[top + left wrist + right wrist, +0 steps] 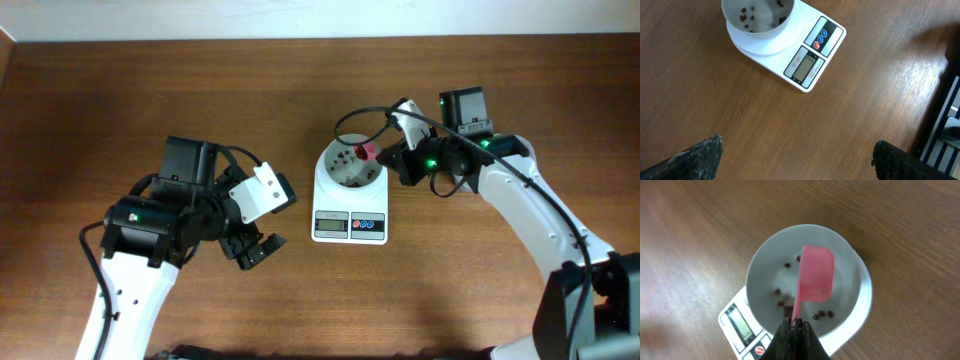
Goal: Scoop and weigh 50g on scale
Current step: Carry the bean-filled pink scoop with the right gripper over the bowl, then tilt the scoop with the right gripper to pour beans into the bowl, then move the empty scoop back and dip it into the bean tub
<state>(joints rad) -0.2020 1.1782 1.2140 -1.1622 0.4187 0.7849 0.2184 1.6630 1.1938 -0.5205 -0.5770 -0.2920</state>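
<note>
Now: tip the scoop inside the rim

The right end effector is clenched on the pink scoop, held just ahead of it over the bowl on the scale; few beans lie below. Roll slowly, low. The left end effector hangs released, empty.

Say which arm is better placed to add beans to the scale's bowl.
Right. The right gripper is shut on the pink plastic scoop, held over the round white bowl with a few dark beans on the white digital scale. The left gripper hangs open and empty beside it.
</note>
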